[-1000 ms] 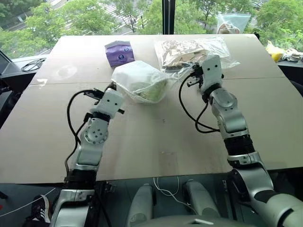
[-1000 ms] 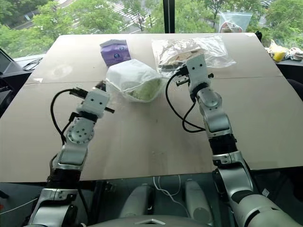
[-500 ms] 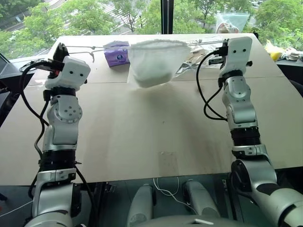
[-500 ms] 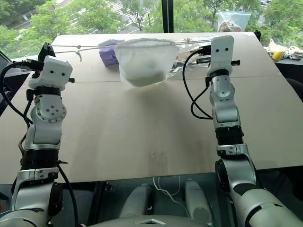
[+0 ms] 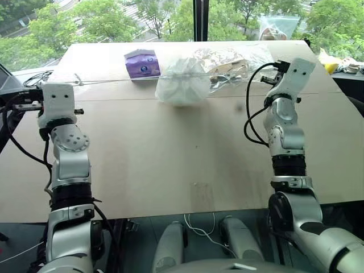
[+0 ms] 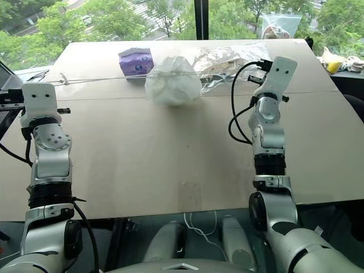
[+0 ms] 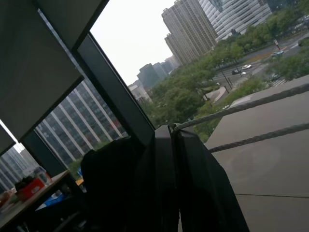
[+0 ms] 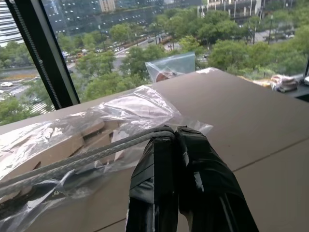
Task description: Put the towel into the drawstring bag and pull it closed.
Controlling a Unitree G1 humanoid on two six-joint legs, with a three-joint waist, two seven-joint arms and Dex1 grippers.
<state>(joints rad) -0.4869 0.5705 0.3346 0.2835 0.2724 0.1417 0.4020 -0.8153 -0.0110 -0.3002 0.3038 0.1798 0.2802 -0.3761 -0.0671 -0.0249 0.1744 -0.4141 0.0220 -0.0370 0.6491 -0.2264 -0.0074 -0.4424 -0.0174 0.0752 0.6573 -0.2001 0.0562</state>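
Note:
The white drawstring bag (image 5: 182,82) is bunched into a ball at the table's far middle, its mouth cinched tight. I cannot tell whether it touches the tabletop. Its white cords (image 5: 108,82) run taut and nearly level to both sides. At the table's left edge my left gripper (image 5: 21,106) is shut on the cord's end, which passes between the fingers (image 7: 164,159) in the left wrist view. My right gripper (image 5: 276,64) is shut on the other cord (image 8: 96,153), to the right of the bag. The towel is hidden.
A purple tissue pack (image 5: 142,63) lies just behind and left of the bag. A clear plastic bag with brown contents (image 5: 233,60) lies behind it on the right. A second clear bag (image 5: 278,25) stands at the far edge. Yellow items (image 5: 330,61) lie beyond the right edge.
Both hands have swung apart, the left one outward to the table's left edge, the right one to the right. The cords went taut and the wide-open bag mouth drew shut.

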